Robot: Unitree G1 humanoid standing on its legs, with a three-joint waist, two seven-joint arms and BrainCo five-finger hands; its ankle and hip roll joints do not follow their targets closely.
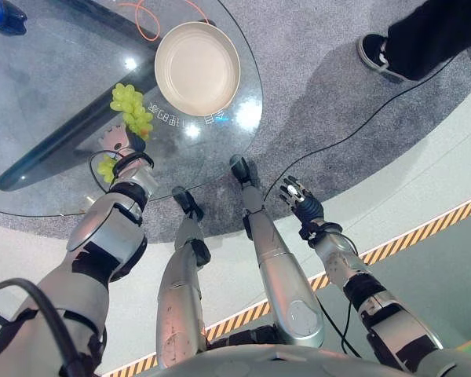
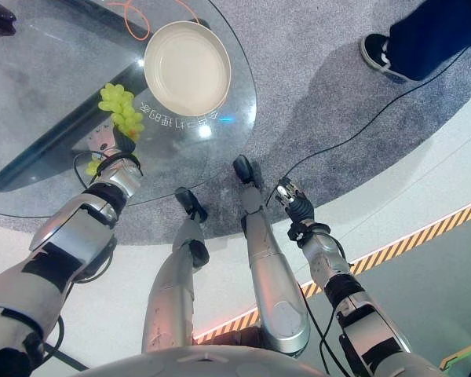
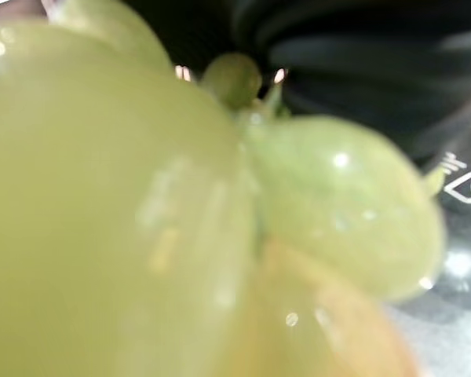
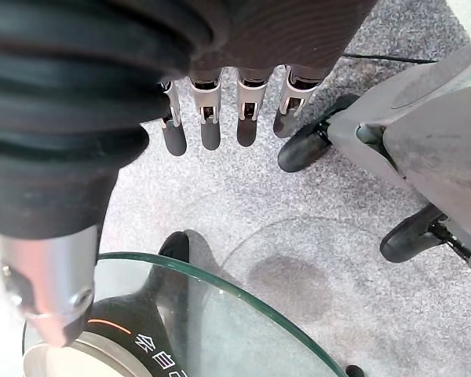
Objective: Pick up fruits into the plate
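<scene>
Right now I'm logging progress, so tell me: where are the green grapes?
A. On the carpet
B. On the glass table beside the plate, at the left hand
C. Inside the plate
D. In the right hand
B: the green grapes lie on the glass table next to the empty plate, with the left hand on them; the right hand hangs off the table, fingers straight, holding nothing.

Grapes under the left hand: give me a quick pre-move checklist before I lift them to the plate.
1. Left hand at the grapes: ok, it sits at the bunch's near end.
2. Fingers closed on the bunch: cannot tell, grapes crowd the left wrist view.
3. Plate empty and ready: ok.
4. Path to the plate clear: ok, it lies just beyond the bunch.
5. Right hand out of the way: ok, open, off the glass table.
</scene>
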